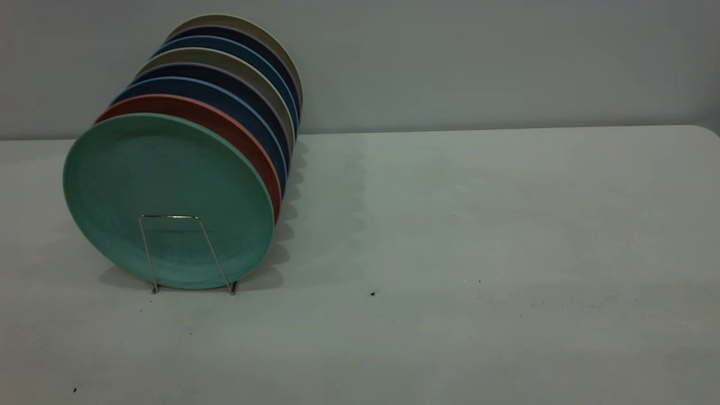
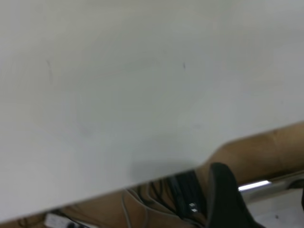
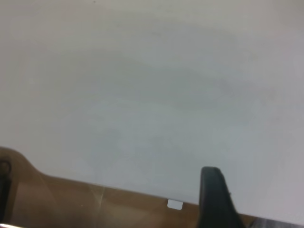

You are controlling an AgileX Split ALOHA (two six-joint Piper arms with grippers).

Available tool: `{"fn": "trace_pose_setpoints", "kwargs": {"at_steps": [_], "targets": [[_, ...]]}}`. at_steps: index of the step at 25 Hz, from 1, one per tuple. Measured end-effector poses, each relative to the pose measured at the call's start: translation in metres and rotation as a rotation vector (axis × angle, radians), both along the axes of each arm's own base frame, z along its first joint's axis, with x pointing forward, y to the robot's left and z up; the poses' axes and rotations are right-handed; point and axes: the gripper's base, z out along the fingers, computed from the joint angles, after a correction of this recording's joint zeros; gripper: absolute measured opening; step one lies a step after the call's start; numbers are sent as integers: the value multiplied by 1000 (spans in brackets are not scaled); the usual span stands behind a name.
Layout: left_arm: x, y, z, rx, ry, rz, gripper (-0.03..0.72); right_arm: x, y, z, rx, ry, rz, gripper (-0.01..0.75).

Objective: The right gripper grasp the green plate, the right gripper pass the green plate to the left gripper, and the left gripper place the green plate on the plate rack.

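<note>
Rack [image 1: 194, 253] holds green plate [image 1: 163, 197] frontmost among upright plates [image 1: 225, 95]; both grippers' jaws unreadable.

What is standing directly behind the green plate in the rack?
A salmon-red plate stands right behind the green plate, then blue, dark and beige ones. Only their rims show; their faces are covered.

The exterior view is dim and evenly lit, with a cool cast. Soft shadows from the row of plates [image 1: 225, 101] fall rightward and back onto the table [image 1: 478, 225], so light comes from the left front. No glare shows. Both wrist views are brighter, washed out and blurred; each dark tool finger [image 2: 228, 194] [image 3: 213, 197] is out of focus.
</note>
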Motion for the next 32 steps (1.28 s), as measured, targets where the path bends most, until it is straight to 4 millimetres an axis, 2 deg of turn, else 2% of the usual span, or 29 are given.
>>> {"fn": "trace_pose_setpoints", "kwargs": {"at_steps": [3,7,19,24,28,32], "targets": [[-12,1,-24,-21,5,37,420,0,0,0,1,0,-1,459],[-23,2,-40,-45,-30,69,420,0,0,0,2,-1,-2,459],[-43,3,-37,-66,-183,73,420,-2,0,0,12,-11,-14,459],[-44,3,-37,-68,-195,73,420,-15,-4,2,22,-105,-115,459],[-44,3,-37,-68,-195,73,420,-32,-4,2,41,-219,-119,459],[-48,4,-37,-66,-223,114,420,-35,-4,2,43,-233,-120,459]]}}
